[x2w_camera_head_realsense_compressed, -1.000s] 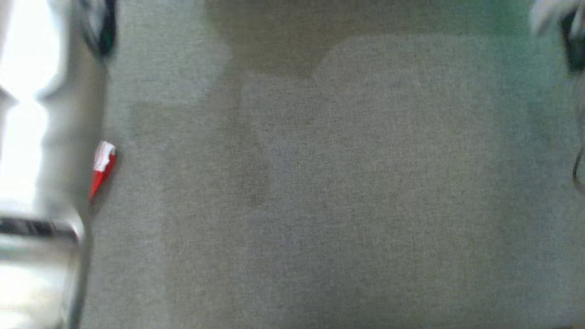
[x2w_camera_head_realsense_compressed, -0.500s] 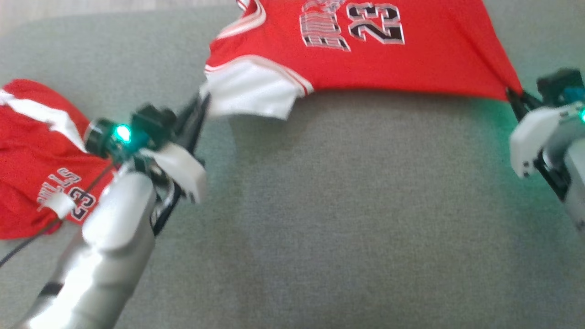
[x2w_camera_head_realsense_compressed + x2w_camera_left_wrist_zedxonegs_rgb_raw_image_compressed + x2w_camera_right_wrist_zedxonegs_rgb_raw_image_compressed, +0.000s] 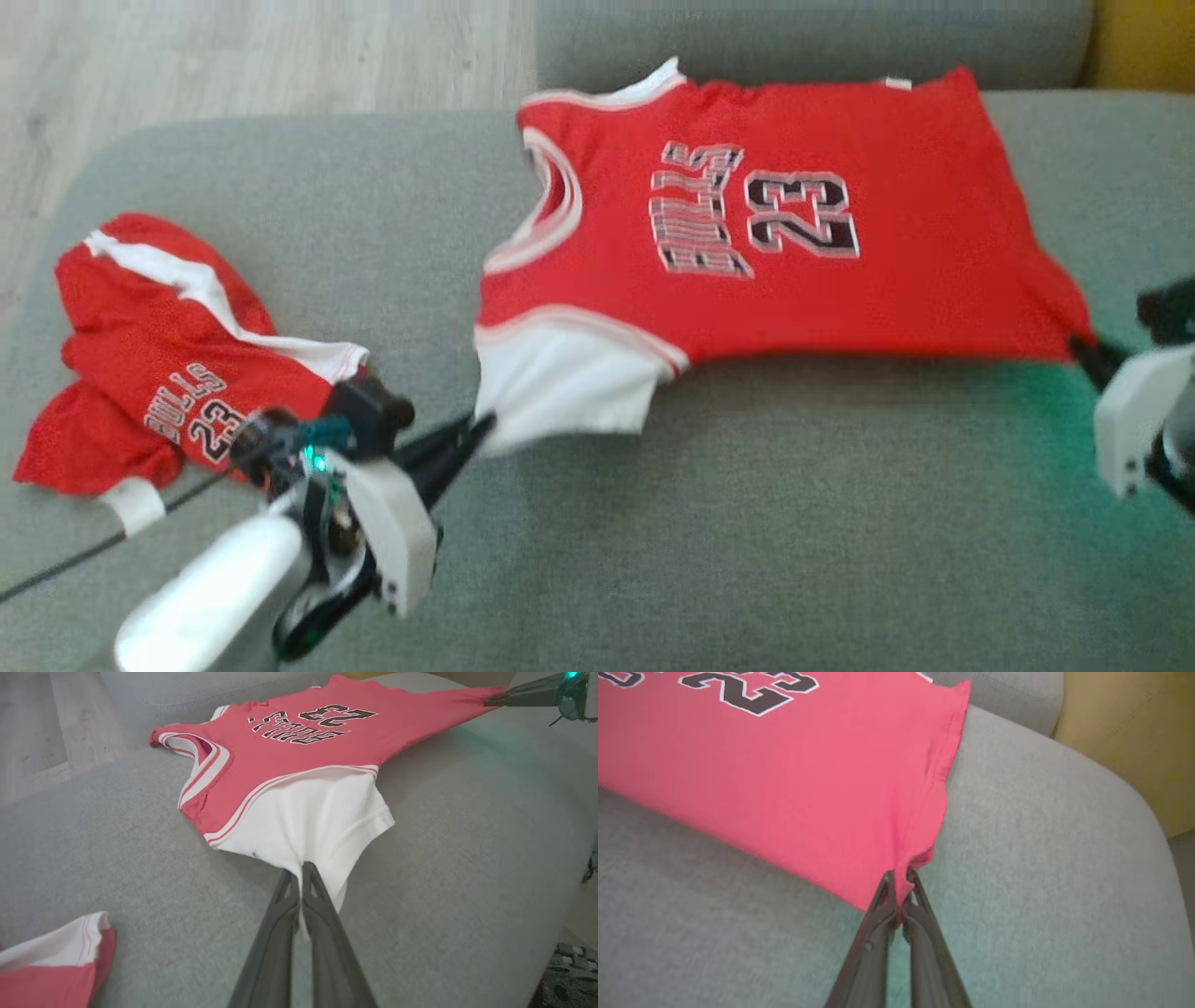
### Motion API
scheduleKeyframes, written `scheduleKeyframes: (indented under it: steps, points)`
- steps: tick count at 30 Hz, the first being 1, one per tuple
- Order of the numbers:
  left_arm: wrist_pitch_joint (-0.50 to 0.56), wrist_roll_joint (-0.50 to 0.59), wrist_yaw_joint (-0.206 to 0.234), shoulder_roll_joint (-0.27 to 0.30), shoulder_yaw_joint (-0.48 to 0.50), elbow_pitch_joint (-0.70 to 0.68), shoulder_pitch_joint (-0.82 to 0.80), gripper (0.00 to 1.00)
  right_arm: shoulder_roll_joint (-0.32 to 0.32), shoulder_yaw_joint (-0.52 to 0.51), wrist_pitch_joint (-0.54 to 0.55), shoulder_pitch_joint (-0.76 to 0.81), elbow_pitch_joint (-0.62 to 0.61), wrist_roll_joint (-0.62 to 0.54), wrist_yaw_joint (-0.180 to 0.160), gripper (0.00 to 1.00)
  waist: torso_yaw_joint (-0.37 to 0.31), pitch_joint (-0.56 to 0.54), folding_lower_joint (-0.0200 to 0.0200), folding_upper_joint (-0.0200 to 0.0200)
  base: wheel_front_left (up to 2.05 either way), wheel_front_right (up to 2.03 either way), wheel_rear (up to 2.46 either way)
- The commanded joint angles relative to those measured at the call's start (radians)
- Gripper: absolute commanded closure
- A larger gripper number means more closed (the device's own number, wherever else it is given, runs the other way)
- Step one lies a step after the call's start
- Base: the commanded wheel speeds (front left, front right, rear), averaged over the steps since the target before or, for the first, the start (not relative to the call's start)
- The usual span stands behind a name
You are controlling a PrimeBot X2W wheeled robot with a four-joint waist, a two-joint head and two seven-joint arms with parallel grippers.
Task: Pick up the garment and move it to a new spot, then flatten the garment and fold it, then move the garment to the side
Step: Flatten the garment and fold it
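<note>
Head view: from high up, facing forward and down onto the grey sofa seat [image 3: 747,523], far enough back to take in the whole jersey [image 3: 794,233]. Left wrist view: low and close behind the left gripper [image 3: 299,871], facing along the seat toward the right gripper [image 3: 489,703]. Right wrist view: very near the jersey's hem corner, facing down onto the grey seat. Shared across all 3: jersey and seat.

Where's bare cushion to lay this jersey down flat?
Widest free patch: the grey cushion nearer the robot than the jersey, between the left tool and right tool, which pinch its sleeve and hem corner. A narrower bare strip lies between the jersey and the shorts. The left end is crowded by the shorts.
</note>
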Motion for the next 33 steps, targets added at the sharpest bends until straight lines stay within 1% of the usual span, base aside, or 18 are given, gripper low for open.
scheduleKeyframes:
  steps: [1, 3, 7, 11, 15, 23, 31, 33]
  points:
    - [0.012, -0.008, 0.002, 0.052, 0.038, -0.043, -0.027, 1.0, -0.052, 0.01, 0.008, 0.027, -0.018, 0.023, -0.001, 1.0, 0.002, -0.019, 0.0002, -0.0001, 0.0, 0.0, 0.0]
    - [0.046, -0.026, 0.003, 0.075, 0.03, -0.096, -0.003, 1.0, -0.072, 0.034, 0.04, 0.061, -0.051, 0.072, -0.001, 1.0, 0.003, -0.033, 0.0002, -0.0001, 0.0, 0.0, 0.0]
    - [0.091, -0.045, 0.028, 0.101, 0.024, -0.182, 0.03, 1.0, -0.11, 0.06, 0.085, 0.103, -0.128, 0.155, -0.001, 1.0, 0.001, -0.042, 0.0002, -0.0001, 0.0, 0.0, 0.0]
    - [0.103, -0.042, 0.052, 0.108, 0.033, -0.22, 0.023, 1.0, -0.134, 0.053, 0.093, 0.098, -0.173, 0.188, -0.001, 1.0, -0.005, -0.022, 0.0002, -0.0001, 0.0, 0.0, 0.0]
    - [0.104, -0.03, 0.059, 0.1, 0.044, -0.218, -0.017, 1.0, -0.131, 0.021, 0.092, 0.066, -0.192, 0.21, -0.001, 1.0, -0.012, 0.013, 0.0002, -0.0001, 0.0, 0.0, 0.0]
    - [0.105, -0.012, 0.051, 0.068, 0.082, -0.126, -0.165, 1.0, -0.096, -0.03, 0.111, -0.038, -0.189, 0.207, -0.001, 1.0, -0.029, 0.086, 0.0002, -0.0001, 0.0, 0.0, 0.0]
    - [0.084, 0.041, 0.031, 0.023, 0.093, 0.032, -0.357, 1.0, -0.032, -0.086, 0.122, -0.157, -0.103, 0.189, -0.001, 1.0, -0.045, 0.157, 0.0002, -0.0001, 0.0, 0.0, 0.0]
    - [0.08, 0.047, 0.029, 0.017, 0.091, 0.055, -0.379, 1.0, -0.022, -0.093, 0.123, -0.17, -0.089, 0.188, -0.001, 1.0, -0.047, 0.166, 0.0002, -0.0001, 0.0, 0.0, 0.0]
